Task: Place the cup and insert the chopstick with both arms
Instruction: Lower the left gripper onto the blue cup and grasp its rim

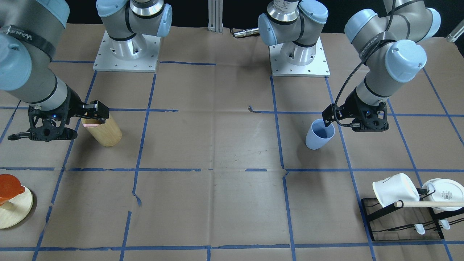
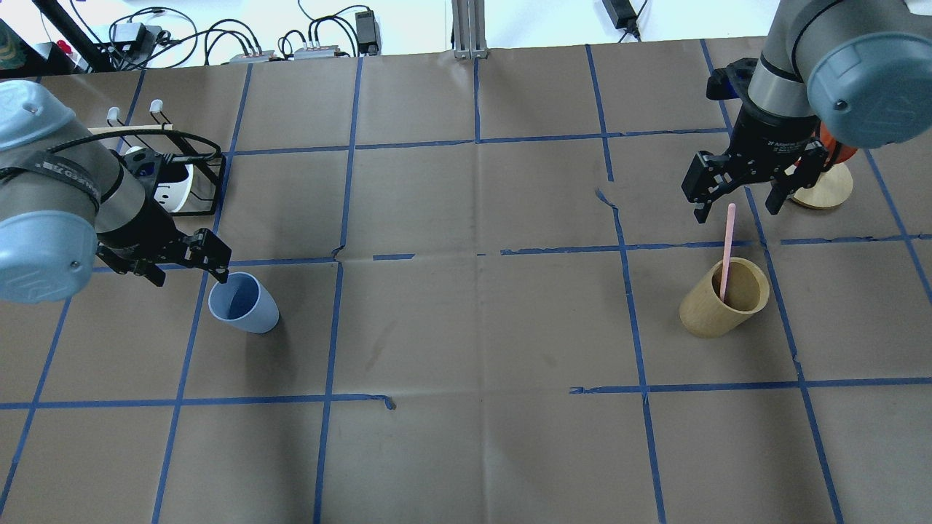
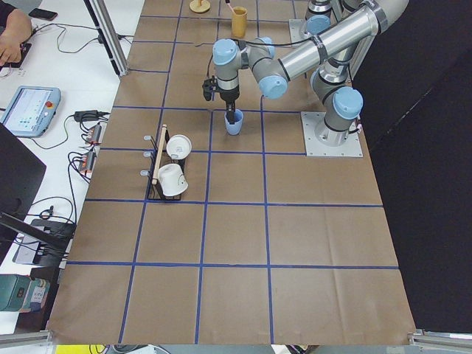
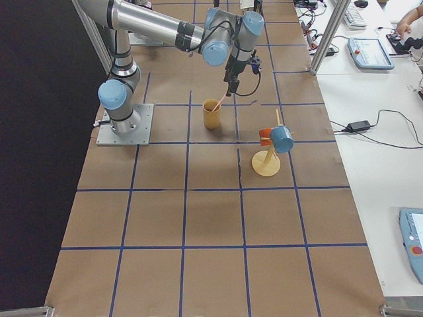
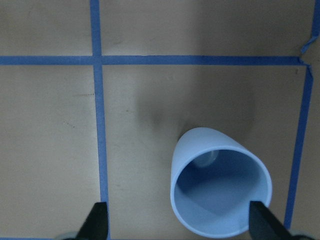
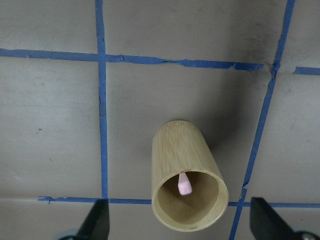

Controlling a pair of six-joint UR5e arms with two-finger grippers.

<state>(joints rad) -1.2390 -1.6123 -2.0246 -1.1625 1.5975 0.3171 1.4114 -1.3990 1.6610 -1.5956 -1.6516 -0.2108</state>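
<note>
Neither part of the task looks finished, in my judgement. On the left side, the blue cup point(image 2: 244, 302) stands upright with its mouth up on the brown table point(image 2: 466, 327), in the square beside the rack. The left gripper point(image 2: 188, 275) is open: its jaws are spread wide and point straight down. One finger is at the cup's edge, and whether it touches or is clear above the rim I cannot tell; the other is well outside. On the right side, the pink chopstick point(image 2: 727, 247) leans inside the bamboo holder point(image 2: 724, 298) with its upper end sticking out. The right gripper point(image 2: 737, 211) hangs above it, pointing down, with its jaws apart and grasping nothing. What comes next, I think, is to grasp the cup and the holder.
</note>
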